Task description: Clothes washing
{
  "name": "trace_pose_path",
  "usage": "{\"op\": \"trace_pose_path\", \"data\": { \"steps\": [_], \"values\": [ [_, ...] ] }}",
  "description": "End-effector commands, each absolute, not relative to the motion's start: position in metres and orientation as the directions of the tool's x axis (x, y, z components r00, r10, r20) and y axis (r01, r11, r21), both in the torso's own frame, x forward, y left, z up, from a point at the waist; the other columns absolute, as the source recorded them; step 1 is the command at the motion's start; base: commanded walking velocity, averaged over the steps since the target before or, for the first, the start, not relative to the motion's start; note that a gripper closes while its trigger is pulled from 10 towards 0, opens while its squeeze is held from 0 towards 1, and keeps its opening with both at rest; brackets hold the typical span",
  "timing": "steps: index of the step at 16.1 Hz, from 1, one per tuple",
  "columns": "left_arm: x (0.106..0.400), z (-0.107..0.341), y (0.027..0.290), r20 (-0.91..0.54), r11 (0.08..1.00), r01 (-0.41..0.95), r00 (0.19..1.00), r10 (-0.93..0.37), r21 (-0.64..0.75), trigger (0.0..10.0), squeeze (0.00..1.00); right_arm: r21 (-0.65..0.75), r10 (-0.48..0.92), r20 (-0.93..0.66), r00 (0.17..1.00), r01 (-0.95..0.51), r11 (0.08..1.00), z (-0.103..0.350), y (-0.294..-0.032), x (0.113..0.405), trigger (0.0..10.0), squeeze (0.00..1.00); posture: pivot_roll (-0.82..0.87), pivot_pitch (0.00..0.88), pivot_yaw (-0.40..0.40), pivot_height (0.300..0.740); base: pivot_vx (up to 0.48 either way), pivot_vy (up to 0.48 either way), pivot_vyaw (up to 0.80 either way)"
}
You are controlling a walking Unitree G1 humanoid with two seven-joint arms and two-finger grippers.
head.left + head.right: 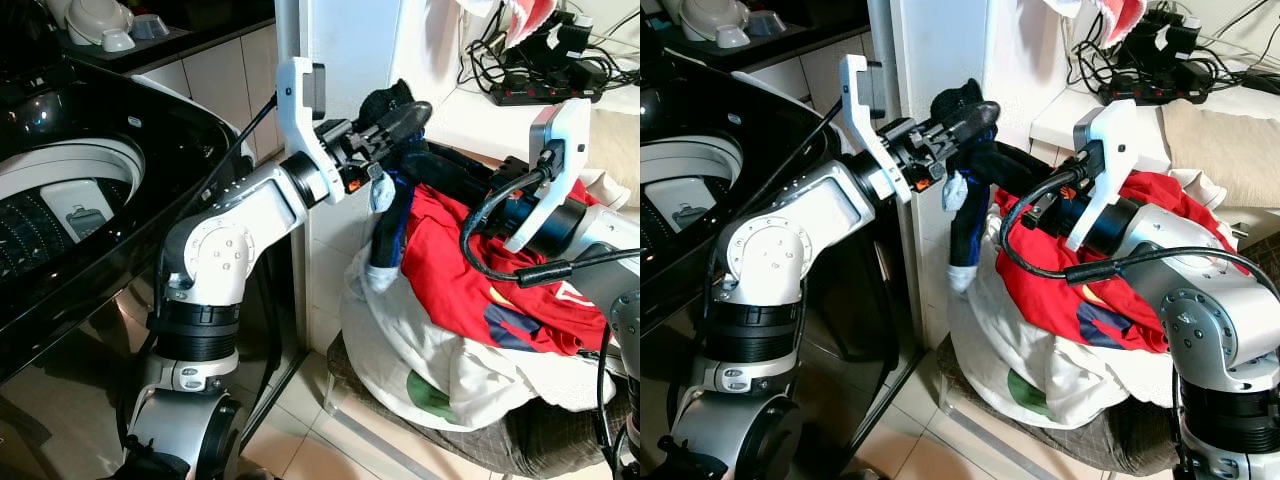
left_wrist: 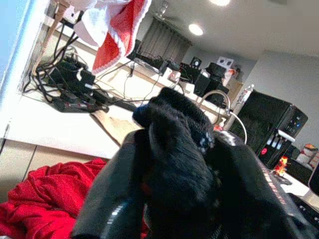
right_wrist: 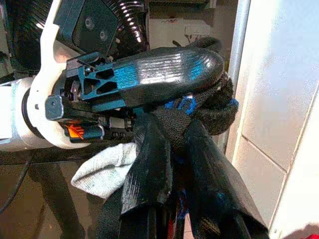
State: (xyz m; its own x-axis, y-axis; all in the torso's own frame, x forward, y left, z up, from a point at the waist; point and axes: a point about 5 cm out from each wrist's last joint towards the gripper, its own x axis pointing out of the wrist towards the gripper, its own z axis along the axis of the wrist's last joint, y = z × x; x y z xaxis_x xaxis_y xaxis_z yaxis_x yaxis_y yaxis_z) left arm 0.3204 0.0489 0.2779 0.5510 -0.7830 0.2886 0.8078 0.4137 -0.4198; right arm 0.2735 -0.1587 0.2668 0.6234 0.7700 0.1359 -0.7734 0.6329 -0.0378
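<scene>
A dark blue and black sock (image 1: 388,225) with pale grey patches hangs in front of the white pillar, and both grippers hold its bunched black top. My left gripper (image 1: 405,118) reaches in from the left and is shut on that top, which bulges between its fingers (image 2: 234,169). My right gripper (image 1: 1015,165) comes from the right, just below the left one, shut on the same fabric (image 3: 174,124). Under the sock lies a laundry pile with a red garment (image 1: 465,275) over white cloth (image 1: 400,350). The open top-loading washing machine (image 1: 70,200) stands at the left.
The pile rests on a grey-brown cushioned seat on the tiled floor. The white pillar (image 1: 350,50) stands right behind the grippers. A counter at the back right carries a power strip and tangled cables (image 1: 540,85). Bowls (image 1: 100,25) sit on a shelf behind the washer.
</scene>
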Motion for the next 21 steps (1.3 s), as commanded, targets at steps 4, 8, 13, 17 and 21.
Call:
{"op": "trace_pose_path", "data": {
  "steps": [4, 8, 13, 17, 21],
  "values": [
    [0.322, 0.282, 0.051, 0.319, 0.422, 0.808, 0.562, -0.764, -0.412, 0.0, 0.00, -0.064, 0.779, 0.150, 0.609, -0.780, 0.622, 0.272, -0.156, 0.272, 0.0, 0.00, -0.05, 0.000, 0.023, 0.740, 0.000, 0.000, 0.00],
    [0.326, 0.285, 0.055, 0.342, 0.443, 0.798, 0.584, -0.736, -0.409, 0.0, 0.00, -0.070, 0.776, 0.149, 0.613, -0.776, 0.626, 0.272, -0.156, 0.272, 0.0, 0.00, -0.05, 0.000, 0.026, 0.740, 0.000, 0.000, 0.00],
    [0.329, 0.287, 0.058, 0.357, 0.460, 0.789, 0.601, -0.715, -0.408, 0.0, 0.00, -0.085, 0.761, 0.144, 0.632, -0.758, 0.646, 0.272, -0.157, 0.274, 10.0, 1.00, -0.05, 0.000, 0.028, 0.740, 0.000, 0.000, 0.00],
    [0.363, 0.298, 0.110, 0.292, 0.812, 0.532, 0.837, -0.462, -0.240, 0.0, 0.00, -0.127, 0.762, 0.124, 0.636, -0.751, 0.648, 0.272, -0.156, 0.272, 10.0, 0.00, -0.06, 0.000, 0.038, 0.740, 0.000, 0.000, 0.00],
    [0.382, 0.325, 0.192, 0.304, 0.882, -0.043, 0.946, -0.115, 0.468, 4.2, 0.00, -0.151, 0.774, 0.115, 0.623, -0.759, 0.634, 0.272, -0.148, 0.270, 10.0, 0.00, -0.06, 0.000, 0.048, 0.740, 0.000, 0.000, 0.00]
  ]
}}
